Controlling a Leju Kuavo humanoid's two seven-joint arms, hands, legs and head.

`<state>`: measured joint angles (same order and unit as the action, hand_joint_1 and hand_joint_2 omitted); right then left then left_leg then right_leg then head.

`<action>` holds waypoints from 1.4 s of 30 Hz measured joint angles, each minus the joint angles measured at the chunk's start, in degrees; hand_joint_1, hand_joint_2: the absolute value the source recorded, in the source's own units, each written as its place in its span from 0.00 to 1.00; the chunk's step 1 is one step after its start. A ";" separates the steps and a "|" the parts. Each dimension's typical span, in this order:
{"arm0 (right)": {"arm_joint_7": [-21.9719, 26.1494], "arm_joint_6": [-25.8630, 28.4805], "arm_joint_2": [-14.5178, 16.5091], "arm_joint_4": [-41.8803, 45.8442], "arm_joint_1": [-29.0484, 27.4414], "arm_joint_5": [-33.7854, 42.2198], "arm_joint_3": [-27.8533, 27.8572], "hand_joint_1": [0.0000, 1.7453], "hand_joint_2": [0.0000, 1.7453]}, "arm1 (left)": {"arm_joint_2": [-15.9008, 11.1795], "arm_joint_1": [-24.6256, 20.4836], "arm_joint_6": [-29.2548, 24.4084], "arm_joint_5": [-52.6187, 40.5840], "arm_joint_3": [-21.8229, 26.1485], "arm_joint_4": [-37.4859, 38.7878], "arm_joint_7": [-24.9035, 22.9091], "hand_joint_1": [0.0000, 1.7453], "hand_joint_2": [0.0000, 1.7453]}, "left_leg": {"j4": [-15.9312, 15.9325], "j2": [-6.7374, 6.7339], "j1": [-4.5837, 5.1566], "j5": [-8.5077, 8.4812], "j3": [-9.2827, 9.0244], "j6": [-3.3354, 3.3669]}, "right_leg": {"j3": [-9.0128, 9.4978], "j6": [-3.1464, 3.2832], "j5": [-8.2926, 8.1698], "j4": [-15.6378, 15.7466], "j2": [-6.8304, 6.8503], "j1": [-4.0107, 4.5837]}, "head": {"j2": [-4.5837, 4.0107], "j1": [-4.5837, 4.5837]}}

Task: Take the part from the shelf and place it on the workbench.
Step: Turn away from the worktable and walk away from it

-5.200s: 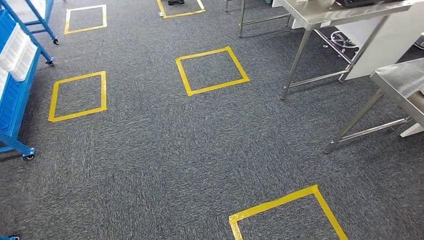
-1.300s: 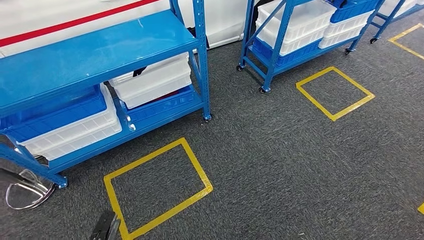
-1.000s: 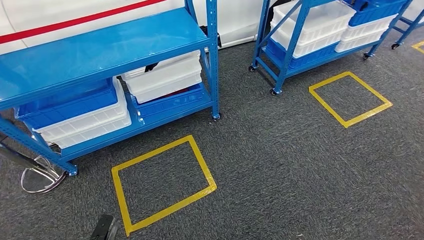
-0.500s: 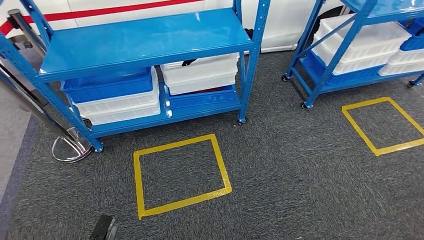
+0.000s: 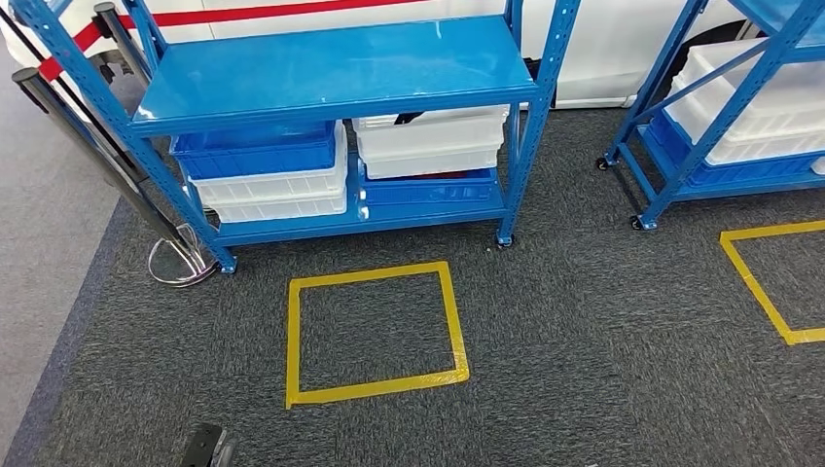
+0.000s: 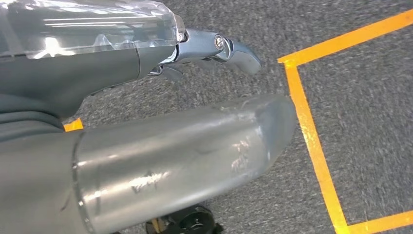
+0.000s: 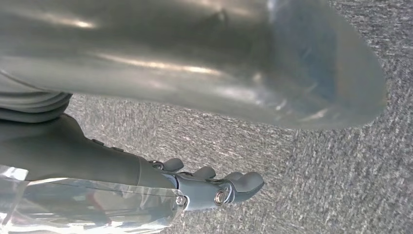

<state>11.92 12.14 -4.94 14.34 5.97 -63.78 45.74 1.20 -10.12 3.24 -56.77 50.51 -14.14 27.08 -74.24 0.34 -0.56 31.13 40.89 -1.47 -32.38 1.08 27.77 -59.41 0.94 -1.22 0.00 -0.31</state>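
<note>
A blue two-tier shelf (image 5: 331, 68) stands ahead, left of centre, in the head view. Its lower tier carries a blue bin (image 5: 258, 156) on white bins (image 5: 272, 192), and beside them a white bin (image 5: 433, 141) over another blue bin (image 5: 428, 187). A small dark thing (image 5: 409, 118) peeks over the rim of that white bin; I cannot tell what it is. My left hand (image 5: 202, 449) hangs low at the picture's bottom edge. At the left wrist, my left hand (image 6: 112, 73) holds nothing above the carpet, fingers (image 6: 229, 48) stretched out. My right hand (image 7: 97, 161) also hangs with nothing in it, fingers (image 7: 229, 187) extended.
A yellow tape square (image 5: 370, 388) marks the carpet in front of the shelf. A second blue shelf (image 5: 671, 146) with white bins stands to the right, with another tape square (image 5: 769, 292) before it. A barrier post on a round base (image 5: 180, 268) leans at the shelf's left corner.
The whole view has swung: five seconds ago it showed steel tables, then the shelf came in from the left and now sits left of centre and slightly askew. Both hands still hang with nothing in them.
</note>
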 joint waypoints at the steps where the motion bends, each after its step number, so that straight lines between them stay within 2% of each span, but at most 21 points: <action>1: -0.09 -0.05 0.00 -0.02 -0.19 0.05 0.23 0.00 0.00 | -0.01 0.11 0.02 0.01 0.00 0.00 0.05 0.00 0.00 | 3.57 -0.08 0.06 -2.03 -1.92 0.33 | 0.38 -0.11 0.21 0.01 0.28 0.04 | 0.00 0.01; 2: -0.16 -0.11 0.04 -0.08 -0.40 0.13 0.49 0.00 0.00 | -0.03 0.16 0.02 0.01 0.00 0.00 0.09 0.00 0.00 | 7.88 -0.40 0.24 -3.81 -4.18 0.82 | 0.74 -0.24 0.44 0.02 0.56 0.04 | 0.00 -0.01; 4: -0.33 -0.18 0.15 -0.19 -0.72 0.31 0.99 0.00 0.00 | -0.06 0.17 0.03 0.00 -0.02 0.00 0.17 0.00 0.00 | 14.45 -1.13 0.75 -5.25 -7.47 1.70 | 1.23 -0.77 0.89 0.12 1.00 0.14 | 0.00 -0.03; 9: -1.18 -0.62 0.44 -0.41 -1.41 0.41 1.74 0.00 0.00 | -0.02 0.89 0.04 0.04 -0.07 -0.02 0.31 0.00 0.00 | 17.46 -0.75 0.69 -4.62 -10.36 3.36 | 1.28 -2.48 1.00 -2.14 0.58 0.01 | 0.01 -0.21; 12: -2.11 -0.92 0.53 -0.54 -1.58 0.16 2.04 0.00 0.00 | 0.15 0.91 0.04 0.07 -0.11 -0.02 0.38 0.00 0.00 | 17.85 -0.50 0.73 -3.85 -11.94 3.98 | -4.49 -2.91 4.38 -10.94 -0.58 -0.08 | 0.00 -0.40; 14: -2.68 -1.07 0.57 -0.63 -2.02 0.01 2.17 0.00 0.00 | 0.26 1.08 0.04 0.07 -0.15 -0.02 0.38 0.00 0.00 | 17.83 -0.10 0.82 -2.88 -12.95 3.99 | -8.38 -3.12 5.26 -14.69 -0.70 -0.07 | 0.00 -0.39; 16: -3.02 -1.17 0.64 -0.73 -2.45 -0.08 2.19 0.00 0.00 | 0.38 1.31 0.05 0.07 -0.19 -0.02 0.38 0.00 0.00 | 17.81 0.38 0.85 -1.68 -14.51 3.74 | -8.65 -2.95 2.63 -11.29 -0.71 -0.05 | 0.00 -0.45; 19: -3.16 -1.22 0.72 -0.86 -2.79 -0.12 2.25 0.00 0.00 | 0.59 1.42 0.05 0.07 -0.22 -0.02 0.36 0.00 0.00 | 17.69 0.69 0.95 0.47 -16.47 2.97 | -6.49 -1.93 -4.46 -2.12 -0.84 0.35 | 0.00 -0.40; 21: -3.19 -1.24 0.77 -0.92 -2.84 -0.14 2.29 0.00 0.00 | 0.66 1.35 0.04 0.07 -0.24 -0.02 0.36 0.00 0.00 | 17.61 0.74 1.01 1.15 -17.31 2.21 | -6.09 -1.15 -5.21 -0.69 -0.89 0.71 | 0.00 -0.32; 23: -3.22 -1.26 0.87 -0.95 -2.84 -0.14 2.32 0.00 0.00 | 0.64 1.30 0.04 0.07 -0.26 -0.05 0.39 0.00 0.00 | 16.04 0.73 0.97 0.49 -17.14 1.52 | -4.94 -0.38 -4.74 -0.18 -0.87 0.59 | 0.00 -0.33; 25: -3.23 -1.30 0.99 -0.96 -2.86 -0.13 2.39 0.00 0.00 | 0.72 1.23 0.04 0.09 -0.28 -0.08 0.43 0.00 0.00 | 10.20 0.48 0.79 -0.42 -14.03 0.91 | -3.20 0.33 -3.97 0.48 -0.82 0.38 | 0.00 -0.08; 26: -3.24 -1.33 1.04 -0.96 -2.84 -0.13 2.45 0.00 0.00 | 0.76 1.25 0.04 0.12 -0.28 -0.09 0.43 0.00 0.00 | 6.44 0.32 0.61 0.20 -11.57 0.56 | -2.38 0.55 -3.42 0.77 -0.81 0.35 | 0.00 0.04; 28: -3.24 -1.40 1.10 -0.96 -2.83 -0.13 2.56 0.00 0.00 | 0.78 1.37 0.03 0.16 -0.28 -0.09 0.42 0.00 0.00 | 1.31 0.17 0.33 3.89 -6.88 -0.10 | -0.88 0.64 -2.18 0.96 -0.90 0.32 | 0.00 0.16; 30: -3.21 -1.56 1.22 -0.96 -2.90 -0.14 2.60 0.00 0.00 | 0.76 1.57 0.02 0.16 -0.28 -0.09 0.38 0.00 0.00 | 1.55 0.07 0.10 6.60 -4.43 -0.27 | 0.92 0.48 -0.76 0.97 -0.96 0.31 | 0.00 0.18; 31: -3.16 -1.68 1.29 -0.96 -2.93 -0.14 2.61 0.00 0.00 | 0.76 1.67 0.01 0.16 -0.28 -0.09 0.33 0.00 0.00 | 3.90 0.01 0.03 5.62 -4.21 -0.18 | 1.91 0.35 -0.01 0.97 -0.95 0.30 | 0.00 0.18; 34: -2.87 -2.19 1.50 -0.97 -2.89 -0.19 2.62 0.00 0.00 | 0.73 2.04 -0.05 0.14 -0.28 -0.09 0.04 0.00 0.00 | 13.11 -0.41 0.19 -4.17 -4.97 0.57 | 4.32 -0.33 2.11 0.88 -0.96 0.40 | 0.00 0.20; 35: -2.77 -2.35 1.56 -0.97 -2.84 -0.22 2.62 0.00 0.00 | 0.71 2.12 -0.08 0.12 -0.28 -0.09 -0.06 0.00 0.00 | 14.53 -0.53 0.36 -6.24 -5.27 0.98 | 4.80 -0.71 2.69 1.01 -0.98 0.42 | 0.00 0.21; 37: -2.67 -2.63 1.64 -0.98 -2.72 -0.28 2.63 0.00 0.00 | 0.69 2.08 -0.13 0.06 -0.28 -0.10 -0.18 0.00 0.00 | 15.37 -0.37 0.54 -6.64 -6.11 1.93 | 5.53 -1.63 2.89 0.72 -0.99 0.48 | 0.00 0.23; 39: -2.59 -2.88 1.69 -1.00 -2.53 -0.37 2.63 0.00 0.50 | 0.68 1.92 -0.16 0.03 -0.28 -0.13 -0.16 0.00 0.00 | 16.28 -0.09 0.45 -6.48 -7.61 2.79 | 4.85 -2.28 2.23 -1.99 -0.93 0.38 | 0.00 0.15; 41: -2.47 -3.22 1.78 -1.02 -2.35 -0.32 2.66 0.00 0.50 | 0.68 1.78 -0.16 -0.01 -0.28 -0.15 -0.16 0.00 0.00 | 16.82 -0.07 0.44 -5.90 -8.96 3.50 | 1.19 -2.49 2.99 -7.79 -0.95 0.28 | 0.00 0.04; 42: -2.40 -3.53 1.83 -1.02 -2.34 -0.05 2.75 0.00 0.25 | 0.68 1.75 -0.16 -0.05 -0.28 -0.15 -0.16 0.00 0.00 | 16.87 -0.13 0.51 -5.45 -9.43 3.79 | -1.35 -2.48 4.44 -11.07 -0.96 0.32 | 0.00 0.00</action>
<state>9.52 8.61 -3.11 13.32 3.62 -63.83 48.49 1.88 -8.37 3.08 -56.82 50.23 -14.29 26.91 -57.37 0.21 -0.05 25.68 31.46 2.32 -33.74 -1.41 32.21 -70.48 -0.02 -0.91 0.00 -0.31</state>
